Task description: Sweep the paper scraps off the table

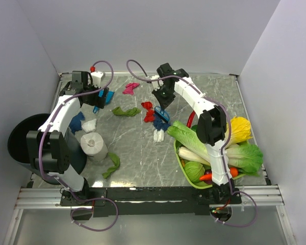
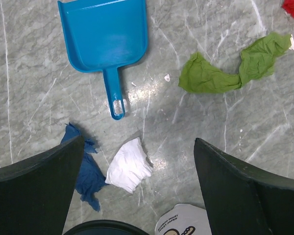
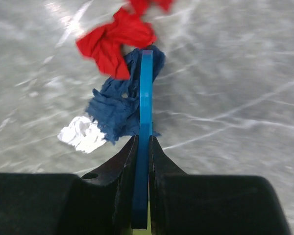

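Table (image 2: pixel 225 132): grey stone-look top with pale veins, smooth and glossy, glare patches by the dustpan handle.
Dustpan (image 2: pixel 105 34): blue moulded plastic, smooth, soft sheen.
Green scrap (image 2: pixel 210 76), white scrap (image 2: pixel 130 166), blue scrap (image 2: pixel 88 176), red scrap (image 3: pixel 115 41): thin paper, crumpled, matt, ragged edges.
Left fingers (image 2: pixel 245 196): black plastic, matt, faintly grainy.
Right fingers (image 3: pixel 120 164): same black matt plastic.
Blue strip (image 3: pixel 145 112) between them: hard plastic, smooth edge.
Rail (image 1: pixel 41 196): bare metal, brushed.
Walls (image 1: pixel 158 30): white, matt.
Roll (image 1: pixel 93 144): soft white paper.
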`<state>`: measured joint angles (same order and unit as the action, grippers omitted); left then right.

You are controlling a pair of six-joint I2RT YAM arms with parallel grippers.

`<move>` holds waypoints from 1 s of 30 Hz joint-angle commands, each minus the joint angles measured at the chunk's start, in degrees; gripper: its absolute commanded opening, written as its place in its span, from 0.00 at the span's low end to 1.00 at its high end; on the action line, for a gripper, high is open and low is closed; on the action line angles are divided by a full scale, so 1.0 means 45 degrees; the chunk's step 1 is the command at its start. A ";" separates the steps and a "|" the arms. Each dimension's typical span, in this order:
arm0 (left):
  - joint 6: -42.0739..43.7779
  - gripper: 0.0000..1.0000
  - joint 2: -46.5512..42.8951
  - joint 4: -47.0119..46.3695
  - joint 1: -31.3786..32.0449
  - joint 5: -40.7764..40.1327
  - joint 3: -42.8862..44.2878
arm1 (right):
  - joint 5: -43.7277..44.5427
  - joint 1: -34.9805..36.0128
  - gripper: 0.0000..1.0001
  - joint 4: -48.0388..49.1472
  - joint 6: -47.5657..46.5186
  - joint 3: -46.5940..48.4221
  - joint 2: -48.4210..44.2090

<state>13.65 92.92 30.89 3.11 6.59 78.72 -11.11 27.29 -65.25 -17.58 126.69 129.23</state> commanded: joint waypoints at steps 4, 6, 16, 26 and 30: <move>-0.0104 0.96 -0.0182 -0.0128 -0.0048 -0.0817 0.0378 | -0.0266 -0.0262 0.00 -0.0110 0.0509 0.0343 -0.2270; -0.0162 0.97 0.0286 0.0281 -0.0048 -0.1422 0.0709 | -0.0284 -0.0419 0.00 0.0357 0.0626 0.0226 -0.2895; -0.0924 0.99 0.2942 0.1084 -0.0126 -0.1773 0.2271 | -0.1475 -0.1357 0.00 0.5003 0.1349 -0.4029 -0.6837; -0.0885 0.81 0.4914 0.0908 -0.0126 -0.1739 0.3248 | -0.1475 -0.1338 0.00 0.6141 0.1876 -0.6179 -0.8092; -0.0983 0.76 0.5560 0.0947 -0.0126 -0.1835 0.3561 | -0.1515 -0.1357 0.00 0.6219 0.1915 -0.6357 -0.8210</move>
<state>10.24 115.94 35.00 2.74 -1.37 92.14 -17.43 21.02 -40.95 -10.26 98.35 95.31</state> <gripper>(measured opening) 0.773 0.164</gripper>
